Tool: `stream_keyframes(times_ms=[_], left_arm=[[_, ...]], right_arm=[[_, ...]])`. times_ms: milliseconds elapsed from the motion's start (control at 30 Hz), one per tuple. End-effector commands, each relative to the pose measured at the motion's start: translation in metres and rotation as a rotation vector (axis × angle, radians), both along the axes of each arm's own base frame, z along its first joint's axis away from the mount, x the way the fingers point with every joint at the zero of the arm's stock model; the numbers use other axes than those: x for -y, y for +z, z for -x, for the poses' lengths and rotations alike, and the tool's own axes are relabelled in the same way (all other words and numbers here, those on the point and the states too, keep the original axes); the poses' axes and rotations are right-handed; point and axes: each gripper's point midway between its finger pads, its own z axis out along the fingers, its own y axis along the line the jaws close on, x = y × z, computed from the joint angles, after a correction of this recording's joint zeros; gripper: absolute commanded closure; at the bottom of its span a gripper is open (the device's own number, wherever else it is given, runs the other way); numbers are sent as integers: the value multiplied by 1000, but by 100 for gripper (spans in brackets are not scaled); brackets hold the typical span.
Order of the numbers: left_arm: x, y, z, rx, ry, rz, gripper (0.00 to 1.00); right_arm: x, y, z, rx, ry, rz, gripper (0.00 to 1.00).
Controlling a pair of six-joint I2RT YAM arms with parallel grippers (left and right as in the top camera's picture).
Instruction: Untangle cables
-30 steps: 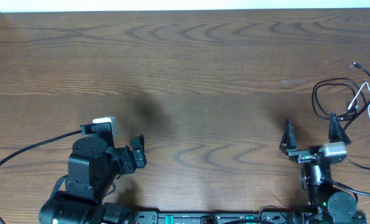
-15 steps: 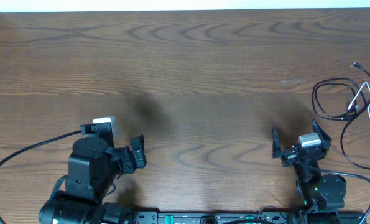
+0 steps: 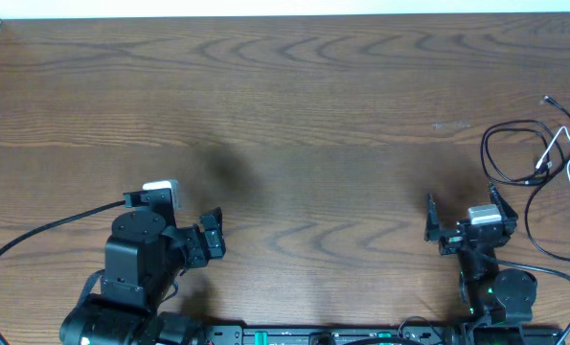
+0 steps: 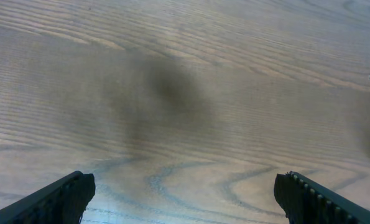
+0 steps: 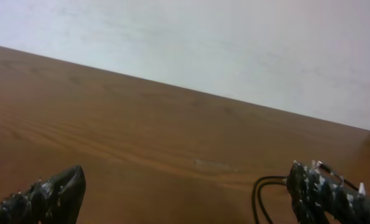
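The cables lie tangled together at the table's right edge in the overhead view: a black cable (image 3: 484, 151) in a loop, and a white cable (image 3: 557, 145) crossing its right side, with a small plug (image 3: 547, 99) at the far end. My right gripper (image 3: 463, 212) is open and empty, near and left of the loop. In the right wrist view the black cable (image 5: 255, 194) shows just left of the right fingertip, with the gripper (image 5: 186, 182) spread wide over bare wood. My left gripper (image 3: 215, 236) is far off at the lower left, also open (image 4: 185, 186) and empty.
A thick black arm cable (image 3: 35, 240) curves across the near left of the wooden table (image 3: 294, 115). The table's far edge meets a white wall (image 5: 234, 50). The arm bases and a mounting rail (image 3: 332, 335) line the near edge.
My right gripper has drawn back from the black loop, moving left and toward the near edge. The left arm and the cables have not moved.
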Motion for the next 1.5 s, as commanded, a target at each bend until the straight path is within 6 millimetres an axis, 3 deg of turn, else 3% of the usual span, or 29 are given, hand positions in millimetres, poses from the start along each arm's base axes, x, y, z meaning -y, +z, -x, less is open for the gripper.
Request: stream_keyframes(times_ms=[0,767,1133,1267,1467], left_arm=[[-2,-1,0,-1,11,-8,2],[-2,-1,0,-1,11,-8,2],[-2,-1,0,-1,11,-8,2],[-2,-1,0,-1,11,-8,2],[-2,-1,0,-1,11,-8,2]], right_arm=[[6,0,0,1,-32,13,1],[10,-9,0,-39,-60,-32,1],[11,5,-1,25,-60,8,1],[9,-9,0,-35,-47,7,1],[8,-8,0,-30,-44,8,1]])
